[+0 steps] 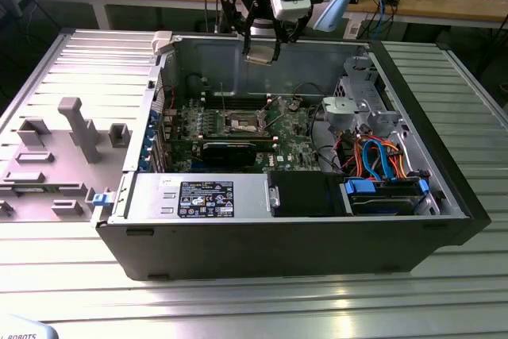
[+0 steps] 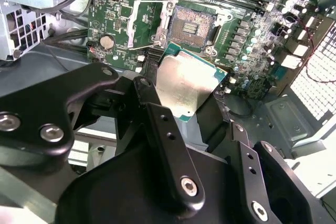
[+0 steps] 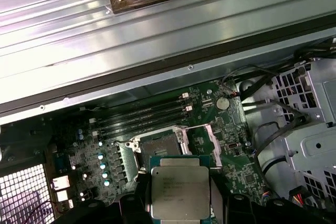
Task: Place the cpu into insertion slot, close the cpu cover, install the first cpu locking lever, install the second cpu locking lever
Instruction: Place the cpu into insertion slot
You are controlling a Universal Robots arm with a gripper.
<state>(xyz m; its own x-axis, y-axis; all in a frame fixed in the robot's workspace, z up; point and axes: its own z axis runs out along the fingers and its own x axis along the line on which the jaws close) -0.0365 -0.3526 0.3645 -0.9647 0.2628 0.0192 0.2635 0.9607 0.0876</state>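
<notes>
My gripper (image 1: pixel 261 52) hangs high above the open computer case, near its back wall, shut on the cpu (image 1: pixel 260 57). In both wrist views the cpu (image 2: pixel 186 85) (image 3: pixel 178 192) shows as a flat square chip with a silver top, clamped at two opposite edges by the black fingers (image 2: pixel 152 103). The insertion slot (image 1: pixel 244 123) (image 2: pixel 191 24) (image 3: pixel 160 142) lies well below on the green board, its dark centre bare. The cpu cover (image 2: pixel 143 23) (image 3: pixel 210 139) is swung open beside the slot.
Long black memory slots (image 3: pixel 142 114) run beside the socket. A metal drive cage (image 1: pixel 357 105) and blue and orange cables (image 1: pixel 377 160) fill the case at the exterior view's right. A labelled power supply (image 1: pixel 198 196) sits at the front. A grey fixture tray (image 1: pixel 55 148) lies outside at the exterior view's left.
</notes>
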